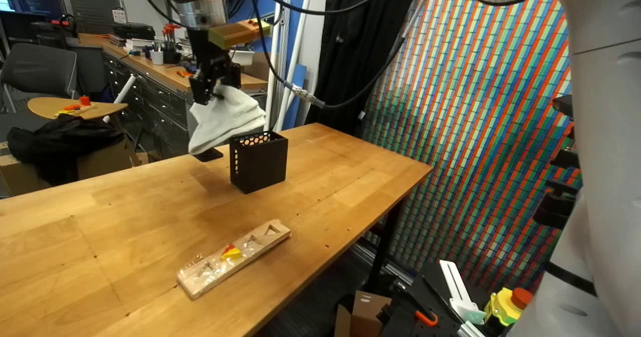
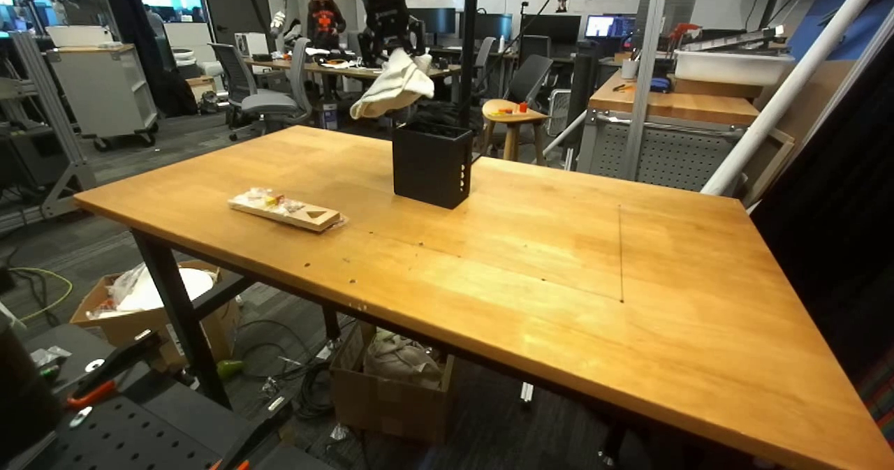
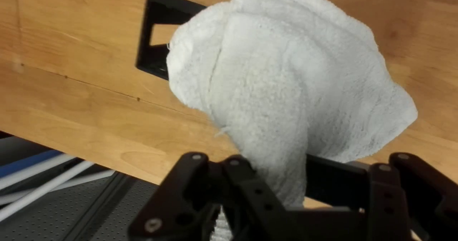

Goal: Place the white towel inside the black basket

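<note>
A big light-brown wooden worktop (image 1: 125, 217), marked w/ thin dark lines & small holes, is shown in both exterior views. Above it, towards the far edge, a rumpled, plain white cloth towel (image 1: 230, 114) is held in mid-air, its folds hanging loose. It's clamped at the top by the black two-finger gripper (image 1: 217, 91), w/ the cloth pinched btwn the fingers. Just below & to one side, a boxy black basket (image 1: 260, 164) w/ perforated sides is stood upright on the worktop, set in a bit from that same far edge. In the wrist view the basket is partly hidden by the towel; whether its rim is touched by the cloth can't be told. A long, pale wooden board (image 1: 248, 253) in clear crinkled film is laid flat, well apart from the basket, towards the near edge. On it a small red-&-yellow piece (image 1: 231, 252) is seen.
</note>
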